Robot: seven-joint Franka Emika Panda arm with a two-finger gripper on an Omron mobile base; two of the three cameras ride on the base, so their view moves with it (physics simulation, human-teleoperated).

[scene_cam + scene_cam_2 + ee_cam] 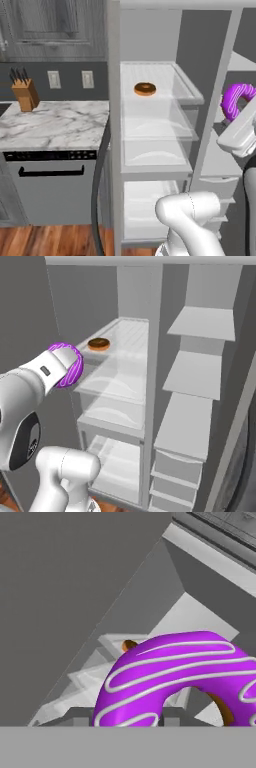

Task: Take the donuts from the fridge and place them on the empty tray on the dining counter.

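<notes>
The fridge (114, 125) stands open, its white shelves showing. A chocolate-brown donut (145, 89) lies on the upper shelf, also seen as the brown donut (98, 344) and, partly hidden, as a brown donut (129, 645). My gripper (239, 109) is shut on the purple frosted donut (234, 99), held in the air in front of the fridge, away from the shelves. That purple donut (67, 363) covers the tip of my gripper (70, 367). In the hand view my fingers show on either side of the purple donut's ring. The tray and the dining counter are out of view.
Left of the fridge, a marble kitchen counter (55, 125) carries a knife block (25, 92) above a grey dishwasher (50, 185). A dark curved door handle (97, 190) hangs by the fridge's left edge. White shelves (200, 371) fill the fridge's right side.
</notes>
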